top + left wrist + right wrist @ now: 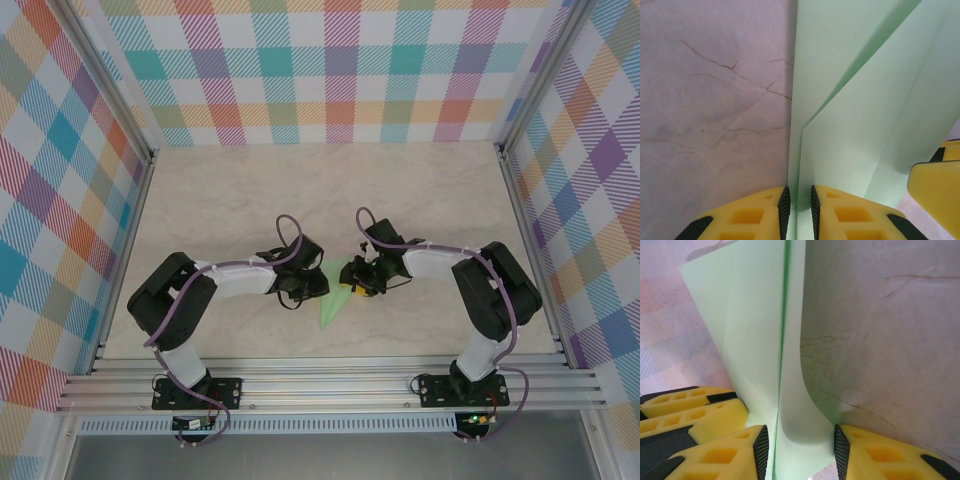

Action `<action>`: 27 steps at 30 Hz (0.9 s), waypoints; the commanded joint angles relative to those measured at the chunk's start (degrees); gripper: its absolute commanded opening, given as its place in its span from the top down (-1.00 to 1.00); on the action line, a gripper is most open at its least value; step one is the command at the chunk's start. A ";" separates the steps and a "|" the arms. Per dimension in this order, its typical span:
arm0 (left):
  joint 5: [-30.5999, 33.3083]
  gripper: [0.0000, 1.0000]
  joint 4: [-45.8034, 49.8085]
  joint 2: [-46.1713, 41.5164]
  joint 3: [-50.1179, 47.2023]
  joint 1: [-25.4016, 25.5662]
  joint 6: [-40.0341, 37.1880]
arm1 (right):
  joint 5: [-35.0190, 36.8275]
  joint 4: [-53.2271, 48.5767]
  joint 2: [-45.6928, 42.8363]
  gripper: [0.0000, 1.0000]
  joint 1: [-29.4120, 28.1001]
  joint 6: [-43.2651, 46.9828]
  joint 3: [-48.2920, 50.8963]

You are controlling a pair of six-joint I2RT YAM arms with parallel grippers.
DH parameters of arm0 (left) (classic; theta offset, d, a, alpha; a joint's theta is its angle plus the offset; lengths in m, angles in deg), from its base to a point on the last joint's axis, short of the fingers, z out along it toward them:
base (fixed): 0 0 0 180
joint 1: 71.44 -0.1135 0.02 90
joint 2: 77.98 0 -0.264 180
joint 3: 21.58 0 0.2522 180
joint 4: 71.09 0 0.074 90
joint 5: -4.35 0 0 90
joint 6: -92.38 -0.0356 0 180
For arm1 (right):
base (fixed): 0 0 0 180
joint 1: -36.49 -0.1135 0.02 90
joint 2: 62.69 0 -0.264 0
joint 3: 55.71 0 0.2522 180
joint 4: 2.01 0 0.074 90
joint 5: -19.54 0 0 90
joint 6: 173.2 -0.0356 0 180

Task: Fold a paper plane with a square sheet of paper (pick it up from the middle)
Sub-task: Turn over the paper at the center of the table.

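paper plane (329, 303): part-folded, between both grippers near the surface's (300, 190) near edge, tip toward that edge | left gripper (798, 194): fingers a slit apart astride its folded edge, clamp unclear | right gripper (800, 435): fingers parted, paper between

The paper plane (328, 308) sits on the table (250, 200) between the left gripper (798, 205) and the right gripper (800, 445).

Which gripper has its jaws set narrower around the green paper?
The left gripper: its pads stand nearly together astride an edge of the folded green paper, whereas the right gripper has its pads well apart, with the paper curving between them.
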 commanded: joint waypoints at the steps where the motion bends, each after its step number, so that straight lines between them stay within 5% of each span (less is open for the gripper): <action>1: -0.83 0.56 -2.88 0.54 -2.64 -1.01 2.08 | -2.33 2.56 -0.19 0.16 -0.29 -1.40 -0.50; 10: -0.95 0.56 -4.10 -0.55 -5.13 -2.65 4.26 | -5.37 12.12 -1.39 0.05 -0.46 -6.24 3.82; 27: 0.74 0.56 -6.59 -2.53 -8.15 -3.24 7.08 | -0.48 18.22 -5.89 -0.01 -2.84 -11.39 9.76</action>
